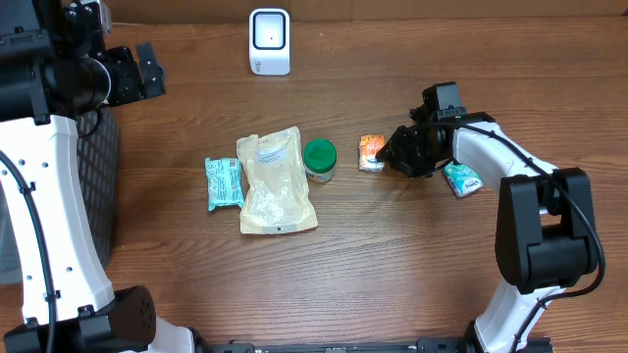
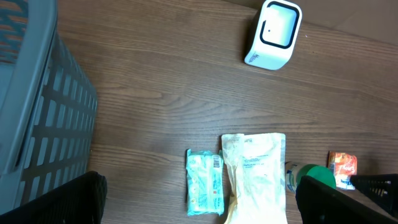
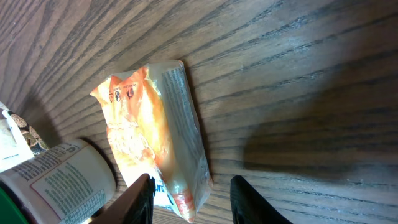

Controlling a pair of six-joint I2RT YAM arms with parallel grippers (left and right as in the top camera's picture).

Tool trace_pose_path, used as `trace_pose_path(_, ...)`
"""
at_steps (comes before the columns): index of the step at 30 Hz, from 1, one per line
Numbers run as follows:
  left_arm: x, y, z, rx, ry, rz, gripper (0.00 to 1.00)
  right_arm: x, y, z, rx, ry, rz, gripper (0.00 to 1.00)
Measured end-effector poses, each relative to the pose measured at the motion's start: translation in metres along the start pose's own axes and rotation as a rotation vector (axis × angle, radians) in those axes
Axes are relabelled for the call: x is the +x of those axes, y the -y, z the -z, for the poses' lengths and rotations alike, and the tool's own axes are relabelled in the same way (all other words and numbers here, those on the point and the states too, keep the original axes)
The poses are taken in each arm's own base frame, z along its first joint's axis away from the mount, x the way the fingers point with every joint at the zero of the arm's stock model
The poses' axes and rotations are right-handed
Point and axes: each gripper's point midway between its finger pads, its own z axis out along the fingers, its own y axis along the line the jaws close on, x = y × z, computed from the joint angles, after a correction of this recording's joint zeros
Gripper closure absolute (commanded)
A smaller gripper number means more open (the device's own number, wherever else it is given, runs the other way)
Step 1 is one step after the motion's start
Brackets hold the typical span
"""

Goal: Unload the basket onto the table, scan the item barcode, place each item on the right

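Orange packet (image 1: pixel 371 153) lies flat on the tabletop (image 1: pixel 392 275), just right of the green-lidded jar (image 1: pixel 319 157), printed face up. Can't tell whether it touches the jar. Right tool (image 3: pixel 193 198) sits low over the packet's end farthest from the jar's lid. Its jaws are partway apart, with one finger (image 3: pixel 142 198) on each side of that end. It isn't clamped: bare wood shows between the packet and the other finger. No barcode is readable on the side facing up.

Rest, big to small, all placed off the jar:
- Grey slatted basket (image 2: pixel 37 124): far left of the jar, only partly in frame.
- Left tool (image 2: pixel 200 180): far left of the jar and behind it, raised off the tabletop. Jaws are wide, nothing between them.
- Beige pouch (image 1: pixel 277 183): just left of the jar, lying flat, with its upper right corner up against the jar.
- White scanner (image 1: pixel 269 41): behind the jar and slightly left, well apart from it. It stands upright and has a dark-framed window.
- Teal packet (image 1: pixel 224 183): left of the jar, on the far side of the pouch, touching the pouch's left edge. The left wrist view shows a barcode at its top end.
- Small teal-and-white packet (image 1: pixel 461 178): right of the jar, past the orange packet, partly tucked under the right arm.
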Motion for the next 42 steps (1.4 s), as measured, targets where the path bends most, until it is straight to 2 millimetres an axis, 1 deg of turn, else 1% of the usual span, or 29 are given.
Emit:
trace_pose_path(3,0.000,0.000,0.000,0.000,0.000,0.000,0.00,0.000,0.000,-0.001,0.000,-0.002,0.003,0.69)
trace_pose_path(5,0.000,0.000,0.000,0.000,0.000,0.000,0.00,0.000,0.002,-0.004,0.003,-0.007,0.003,0.72)
trace_pose_path(8,0.000,0.000,0.000,0.000,0.000,0.000,0.01,0.003,0.007,-0.011,0.010,-0.027,-0.008,0.73)
trace_pose_path(12,0.000,0.000,0.000,0.000,0.000,0.000,0.01,0.002,0.003,-0.014,-0.009,-0.039,-0.007,0.73)
trace_pose_path(15,0.000,0.000,0.000,0.000,0.000,0.000,0.00,0.002,0.002,-0.016,-0.018,-0.045,-0.007,0.82)
trace_pose_path(16,0.000,0.000,0.000,0.000,0.000,0.000,0.01,0.002,0.002,-0.016,-0.018,-0.047,-0.008,0.87)
trace_pose_path(17,0.000,0.000,0.000,0.000,0.000,0.000,0.00,0.003,0.001,-0.017,-0.020,-0.050,-0.006,0.94)
trace_pose_path(18,0.000,0.000,0.000,0.000,0.000,0.000,0.01,0.003,0.000,-0.017,-0.025,-0.051,-0.006,0.96)
trace_pose_path(27,0.000,0.000,0.000,0.000,0.000,0.000,0.00,0.010,-0.013,-0.017,-0.089,-0.092,0.011,0.96)
trace_pose_path(30,0.000,0.000,0.000,0.000,0.000,0.000,0.00,0.014,-0.021,-0.010,-0.153,-0.125,0.023,0.96)
trace_pose_path(32,0.000,0.000,0.000,0.000,0.000,0.000,0.00,0.014,-0.028,0.002,-0.206,-0.129,0.030,0.96)
trace_pose_path(34,0.000,0.000,0.000,0.000,0.000,0.000,0.00,0.011,-0.042,0.024,-0.284,-0.110,0.047,0.96)
trace_pose_path(38,0.000,0.000,0.000,0.000,0.000,0.000,0.01,0.007,-0.078,0.091,-0.483,-0.048,0.116,0.96)
trace_pose_path(39,0.000,0.000,0.000,0.000,0.000,0.000,0.00,0.008,-0.084,0.103,-0.521,-0.040,0.130,0.96)
trace_pose_path(41,0.000,0.000,0.000,0.000,0.000,0.000,0.01,0.013,-0.103,0.134,-0.646,-0.036,0.182,0.96)
trace_pose_path(42,0.000,0.000,0.000,0.000,0.000,0.000,0.01,0.015,-0.111,0.143,-0.695,-0.041,0.203,0.96)
